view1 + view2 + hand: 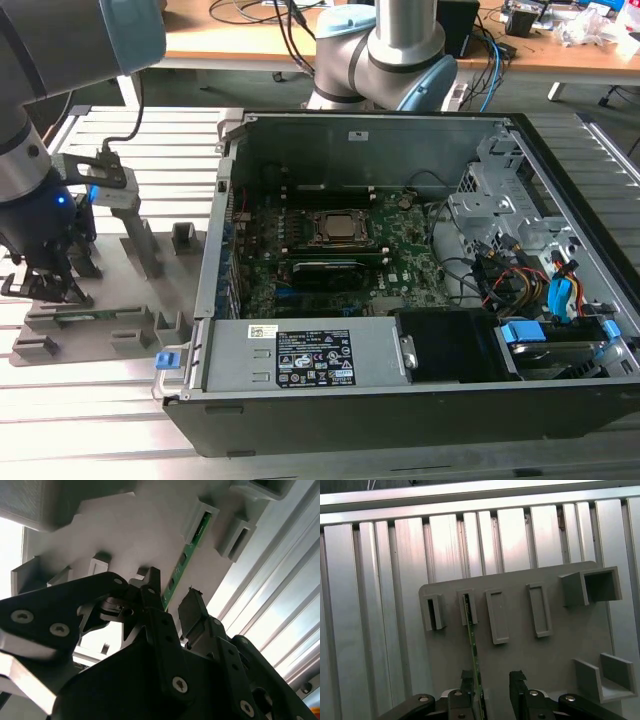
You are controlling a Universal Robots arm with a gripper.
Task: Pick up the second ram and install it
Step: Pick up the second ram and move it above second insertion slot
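Observation:
The second ram (472, 645) is a thin green board standing on edge in a slot of the grey fixture plate (560, 640). My gripper (492, 682) is low over the plate and open, its two black fingers on either side of the ram's near end. The board runs close along one finger (467, 680), with a gap to the other. The second wrist view shows the same: the ram (187, 547) leads down between the fingertips of the gripper (171, 602). In the exterior view the gripper (45, 285) is over the fixture plate (130, 290) at that view's left.
An open computer case (330, 360) fills the middle and right of the exterior view, with its motherboard, CPU socket (340, 228) and a black-shrouded card (325, 272). Upright grey posts (140, 240) stand on the fixture plate. Ribbed aluminium table (380, 605) surrounds it.

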